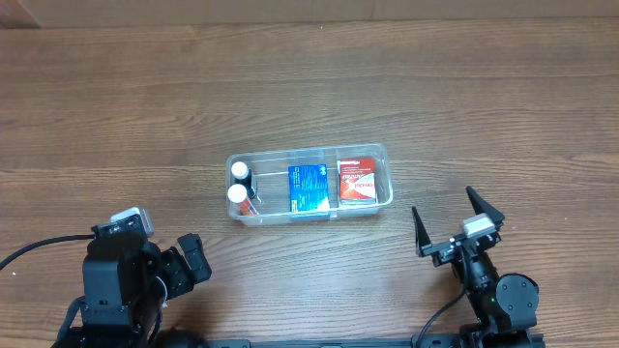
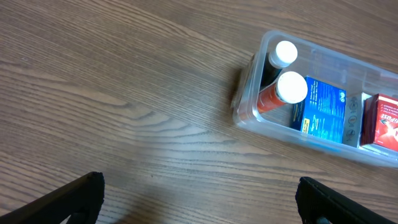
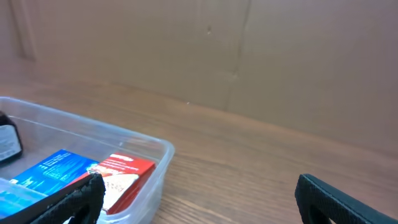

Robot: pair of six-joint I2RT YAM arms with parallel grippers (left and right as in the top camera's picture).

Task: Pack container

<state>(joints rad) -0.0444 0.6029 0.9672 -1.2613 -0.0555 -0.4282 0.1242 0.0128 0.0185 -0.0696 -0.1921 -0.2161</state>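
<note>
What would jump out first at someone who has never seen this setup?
The clear container in the middle of the wooden table: two white-capped bottles at its left end, then a blue box, then a red box. Below it, the left claw and right claw both sit open and empty.

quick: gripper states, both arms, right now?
Left gripper: open, holding nothing.
Right gripper: open, holding nothing.
</note>
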